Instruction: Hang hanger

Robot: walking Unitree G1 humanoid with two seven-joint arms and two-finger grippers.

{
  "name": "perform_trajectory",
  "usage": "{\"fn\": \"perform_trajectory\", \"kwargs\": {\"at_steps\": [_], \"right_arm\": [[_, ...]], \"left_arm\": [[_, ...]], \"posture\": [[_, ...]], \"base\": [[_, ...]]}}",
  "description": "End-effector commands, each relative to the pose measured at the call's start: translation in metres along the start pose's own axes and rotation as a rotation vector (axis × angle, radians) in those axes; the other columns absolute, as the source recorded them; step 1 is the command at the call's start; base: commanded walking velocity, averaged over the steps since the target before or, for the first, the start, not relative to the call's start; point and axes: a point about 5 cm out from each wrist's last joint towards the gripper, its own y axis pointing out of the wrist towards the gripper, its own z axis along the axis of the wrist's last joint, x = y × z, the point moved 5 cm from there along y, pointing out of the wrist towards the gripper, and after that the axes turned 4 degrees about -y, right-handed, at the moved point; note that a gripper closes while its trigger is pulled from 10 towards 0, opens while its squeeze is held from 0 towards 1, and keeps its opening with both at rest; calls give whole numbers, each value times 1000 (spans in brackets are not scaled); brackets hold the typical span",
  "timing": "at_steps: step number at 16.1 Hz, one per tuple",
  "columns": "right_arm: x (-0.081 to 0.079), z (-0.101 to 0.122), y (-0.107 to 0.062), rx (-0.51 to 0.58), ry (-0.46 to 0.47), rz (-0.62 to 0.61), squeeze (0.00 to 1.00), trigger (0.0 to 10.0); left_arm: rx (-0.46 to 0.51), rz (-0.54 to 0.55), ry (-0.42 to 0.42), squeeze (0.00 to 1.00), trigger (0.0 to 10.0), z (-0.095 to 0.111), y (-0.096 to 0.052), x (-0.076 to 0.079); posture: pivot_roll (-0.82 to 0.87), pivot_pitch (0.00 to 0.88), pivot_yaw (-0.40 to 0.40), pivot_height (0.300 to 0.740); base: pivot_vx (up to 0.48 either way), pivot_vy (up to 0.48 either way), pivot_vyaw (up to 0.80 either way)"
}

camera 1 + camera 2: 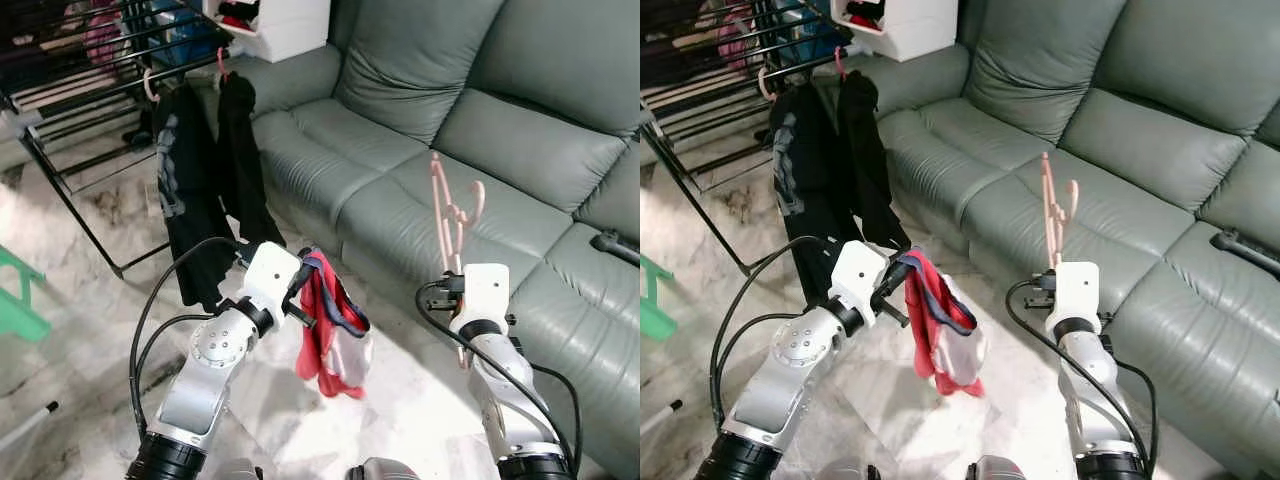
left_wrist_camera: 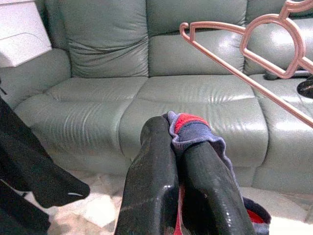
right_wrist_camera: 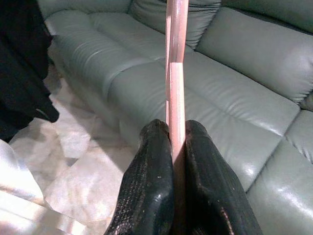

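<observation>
Right gripper (image 3: pixel 172 147): fingers clamped on pink hanger (image 1: pixel 452 215), held upright before grey sofa (image 1: pixel 520 140). Left gripper (image 2: pixel 176 147): fingers clamped on red-and-blue garment (image 1: pixel 332 340), hanging above floor.

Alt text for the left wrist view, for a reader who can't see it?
The left gripper pinches a red and blue garment between its black fingers. A pink hanger crosses above, in front of a green sofa.
</observation>
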Motion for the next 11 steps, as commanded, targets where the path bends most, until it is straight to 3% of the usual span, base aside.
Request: {"fn": "perform_trajectory", "kwargs": {"at_steps": [1,3,4,7,9,10,11], "right_arm": [[2,1,-4,-3,-9,25,0,10000],[0,-4,-9,-22,-46,104,0,10000],[-3,-1,-13,-1,-90,176,0,10000],[-14,15,-22,69,-211,373,0,10000],[-20,23,-30,82,-254,514,0,10000],[-26,23,-40,64,-287,624,0,10000],[-28,20,-46,42,-304,681,0,10000]], "left_arm": [[24,70,75,0,10000,7,2,-17],[18,194,163,0,10000,9,5,-43],[-12,290,203,0,10000,6,8,-63],[0,288,238,0,10000,12,24,-84],[34,162,326,0,10000,21,35,-78],[56,82,419,0,10000,26,39,-69],[57,73,449,0,10000,26,40,-69]], "posture": [[-2,22,6,740],[-10,25,10,740],[-11,29,11,740],[-33,30,25,740],[-46,29,32,740],[-46,29,32,740],[-46,29,32,740]], "base": [[0,0,0],[0,0,0],[0,0,0],[0,0,0],[0,0,0],[0,0,0],[0,0,0]]}}
